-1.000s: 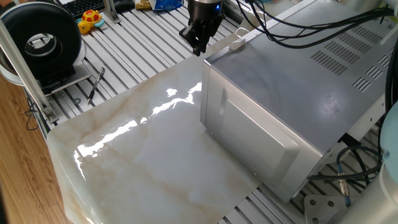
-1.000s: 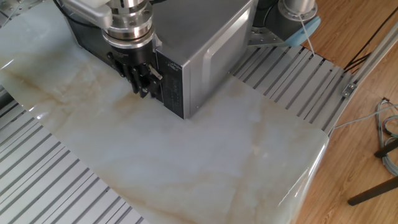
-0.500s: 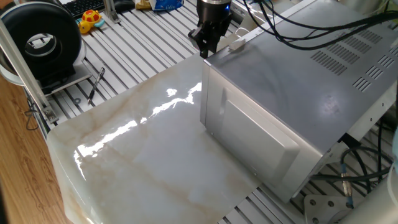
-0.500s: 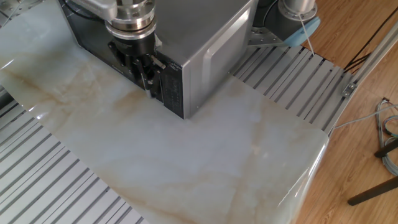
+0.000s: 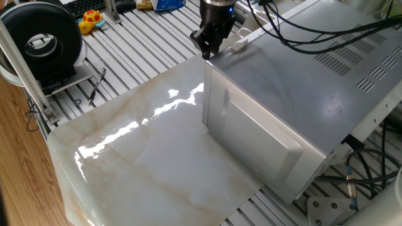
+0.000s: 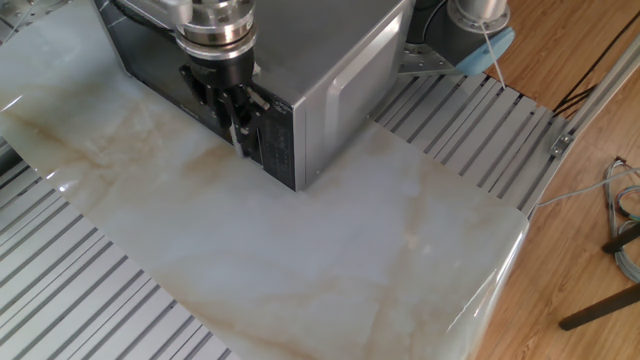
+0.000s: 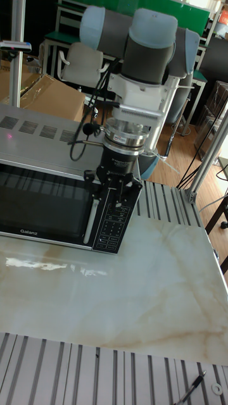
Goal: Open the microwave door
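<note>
The microwave (image 5: 295, 81) (image 6: 330, 50) (image 7: 38, 136) is a big silver box standing on a marble slab (image 5: 144, 157). The microwave door (image 7: 44, 202) (image 6: 145, 70) has a dark glassy face and lies flush with the front, with a vertical silver handle (image 7: 92, 218) at its right edge. My gripper (image 7: 118, 197) (image 6: 233, 112) (image 5: 207, 51) points down at the front corner, close in front of the keypad panel (image 7: 111, 229) and just right of the handle. Its fingers stand apart, open, and I see nothing between them.
Cables (image 5: 301, 31) trail over the microwave's top. Beyond the slab on the slatted table stand a black round reel (image 5: 44, 37), a yellow toy (image 5: 91, 19) and a thin tool (image 5: 96, 85). A chair (image 7: 82, 63) stands behind the arm.
The gripper has moved only a little, staying at the microwave's front corner by the keypad. Over the last half second it has barely shifted. The door has not moved.
</note>
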`<state>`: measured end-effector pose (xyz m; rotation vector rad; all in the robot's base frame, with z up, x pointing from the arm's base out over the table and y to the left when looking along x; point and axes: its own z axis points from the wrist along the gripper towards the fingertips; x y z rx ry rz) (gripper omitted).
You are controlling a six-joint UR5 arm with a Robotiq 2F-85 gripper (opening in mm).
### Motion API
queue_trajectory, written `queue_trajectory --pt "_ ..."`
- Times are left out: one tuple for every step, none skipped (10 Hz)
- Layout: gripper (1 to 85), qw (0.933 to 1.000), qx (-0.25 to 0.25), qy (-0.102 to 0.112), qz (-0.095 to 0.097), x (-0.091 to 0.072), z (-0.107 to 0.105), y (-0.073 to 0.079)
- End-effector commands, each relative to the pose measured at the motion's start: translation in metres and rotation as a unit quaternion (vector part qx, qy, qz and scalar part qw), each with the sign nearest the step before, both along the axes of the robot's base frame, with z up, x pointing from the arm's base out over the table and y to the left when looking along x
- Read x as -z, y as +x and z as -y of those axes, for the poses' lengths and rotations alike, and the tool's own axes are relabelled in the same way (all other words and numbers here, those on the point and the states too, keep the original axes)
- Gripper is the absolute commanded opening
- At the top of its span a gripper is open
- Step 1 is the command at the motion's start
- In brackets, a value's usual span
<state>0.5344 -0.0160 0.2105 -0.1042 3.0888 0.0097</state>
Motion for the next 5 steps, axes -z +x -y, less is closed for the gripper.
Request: queue_trajectory --pt "33.3 0.9996 -0.022 0.000 -0.017 -0.020 0.040 -0.011" --pt "33.3 0.9995 -0.027 0.008 -0.014 -0.021 0.044 -0.010" --pt "33.3 0.9997 -0.015 0.013 -0.010 -0.017 0.035 -0.005" --pt "33.3 0.9999 -0.010 0.006 -0.001 -0.016 0.037 0.000" --pt "33.3 1.0000 -0.009 0.001 0.001 -0.016 0.040 0.001"
